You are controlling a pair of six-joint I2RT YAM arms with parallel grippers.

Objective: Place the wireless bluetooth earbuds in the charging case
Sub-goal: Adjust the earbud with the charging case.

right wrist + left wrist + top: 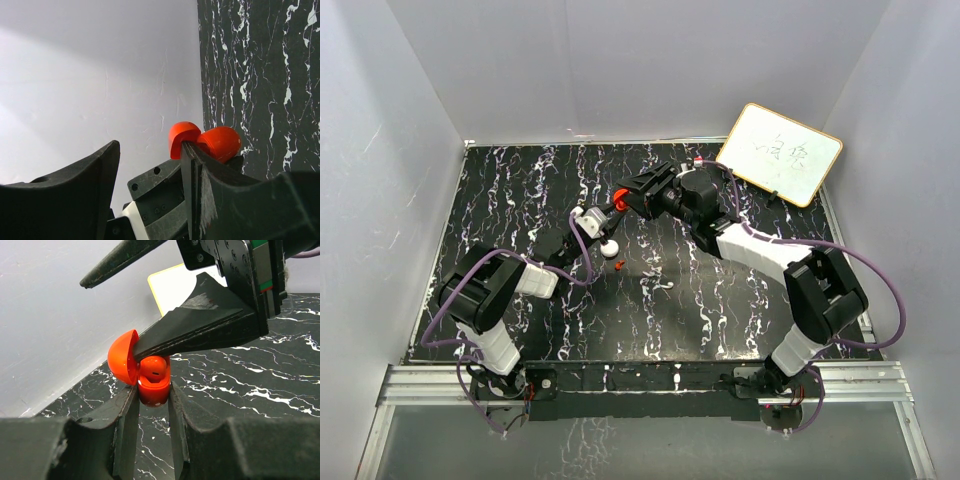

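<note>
Clamping the charging case (154,390) by its lower half, the left hand (153,402) is narrowed onto it, one finger on each side of the red shell. The case's lid (122,364) stands swung open to the left, and one earbud (152,367) sits inside the base, its rounded top showing above the rim. The right hand (109,319) is partly open. Its lower finger (200,325) comes in from the right, with its thin tip wedged into the gap between the lid's edge and the seated earbud. Its upper finger (120,257) hangs well apart above, touching nothing.

From overhead the two hands meet a little behind the middle of the black, white-veined worktop (520,180). Dark surface shows broadly to the left, to the right and towards the near rail (650,378). Just on the near side of the left hand lie a white round piece (609,249) and, beside it, the second earbud (619,265), loose on the worktop. White walls (410,150) close the left, far and right edges. A whiteboard (780,153) sits at the far right corner, well apart from the case. How high the case sits off the worktop cannot be told.
</note>
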